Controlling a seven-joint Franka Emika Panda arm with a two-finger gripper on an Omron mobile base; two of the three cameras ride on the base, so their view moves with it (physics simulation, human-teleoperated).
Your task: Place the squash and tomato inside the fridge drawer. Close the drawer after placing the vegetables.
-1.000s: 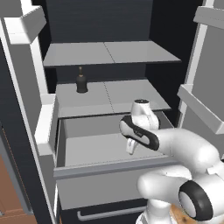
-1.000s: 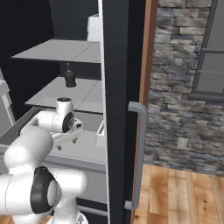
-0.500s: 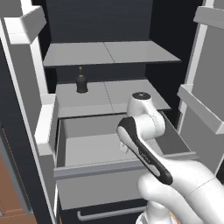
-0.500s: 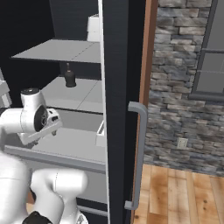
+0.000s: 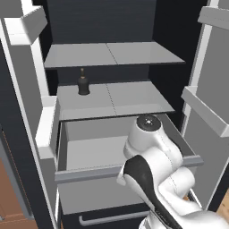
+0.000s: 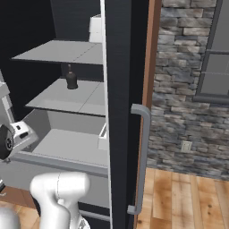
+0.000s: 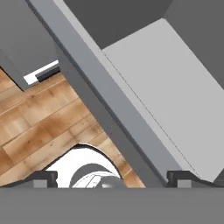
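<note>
Seemingly the open claw (image 7: pixel 112 177) hangs above the fridge drawer (image 7: pixel 109 105) front.

Inside an open fridge, the wide grey fridge drawer (image 5: pixel 89 154) stands pulled out beneath two grey shelves, a small dark bottle (image 5: pixel 83 84) upright on the lower shelf (image 5: pixel 129 96), while the robot's white arm (image 5: pixel 154 179) rises before the drawer's right front.
</note>
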